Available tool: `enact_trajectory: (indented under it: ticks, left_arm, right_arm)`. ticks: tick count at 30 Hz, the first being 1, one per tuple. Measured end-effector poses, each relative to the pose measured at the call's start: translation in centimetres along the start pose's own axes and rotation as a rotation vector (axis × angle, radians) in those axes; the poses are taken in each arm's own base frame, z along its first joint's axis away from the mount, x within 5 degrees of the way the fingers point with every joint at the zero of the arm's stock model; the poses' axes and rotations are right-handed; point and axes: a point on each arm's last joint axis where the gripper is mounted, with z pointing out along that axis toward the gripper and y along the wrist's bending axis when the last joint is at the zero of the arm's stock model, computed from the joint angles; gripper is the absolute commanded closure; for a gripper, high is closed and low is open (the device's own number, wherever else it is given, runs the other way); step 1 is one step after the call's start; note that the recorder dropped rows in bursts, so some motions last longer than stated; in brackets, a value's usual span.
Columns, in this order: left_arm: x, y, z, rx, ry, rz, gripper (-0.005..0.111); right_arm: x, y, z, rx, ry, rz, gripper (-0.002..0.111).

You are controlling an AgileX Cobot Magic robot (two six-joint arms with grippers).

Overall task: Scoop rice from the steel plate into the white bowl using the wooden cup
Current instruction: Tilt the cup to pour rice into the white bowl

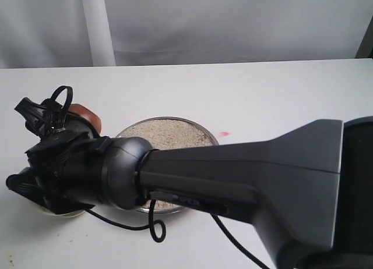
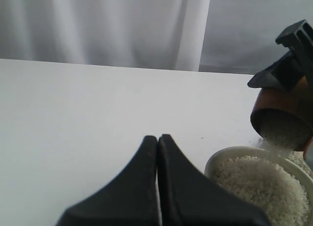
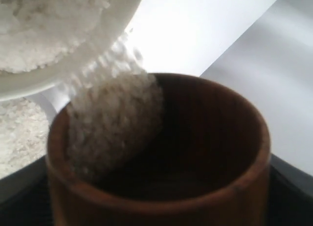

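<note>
My right gripper (image 1: 73, 123) reaches across to the left and is shut on the wooden cup (image 1: 86, 113). The cup (image 2: 281, 106) is tipped mouth-down over the white bowl (image 2: 220, 160). Rice (image 3: 115, 123) slides out of the cup (image 3: 161, 206) toward the bowl's rim (image 3: 73, 55). The bowl holds a mound of rice (image 2: 259, 187). In the exterior view only an edge of the bowl (image 1: 67, 212) shows under the arm. The steel plate (image 1: 207, 135), full of rice (image 1: 166, 135), lies just right of the bowl. My left gripper (image 2: 157, 138) is shut and empty, just beside the bowl.
The right arm's thick black body (image 1: 245, 176) covers the plate's near half and the table's right front. Its cable (image 1: 156, 227) loops down onto the table. A small pink mark (image 1: 225, 133) lies right of the plate. A white pole (image 1: 98, 27) and curtain stand behind.
</note>
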Motion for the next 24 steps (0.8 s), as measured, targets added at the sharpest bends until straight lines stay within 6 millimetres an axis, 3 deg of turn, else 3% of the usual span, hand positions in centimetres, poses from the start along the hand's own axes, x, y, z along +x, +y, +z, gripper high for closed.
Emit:
enact_trajectory:
  ticks: [24]
  left_arm:
    - [0.00, 0.00, 0.00, 0.000, 0.000, 0.000, 0.107]
  right_arm:
    - [-0.07, -0.94, -0.37, 0.090, 0.048, -0.142, 0.108]
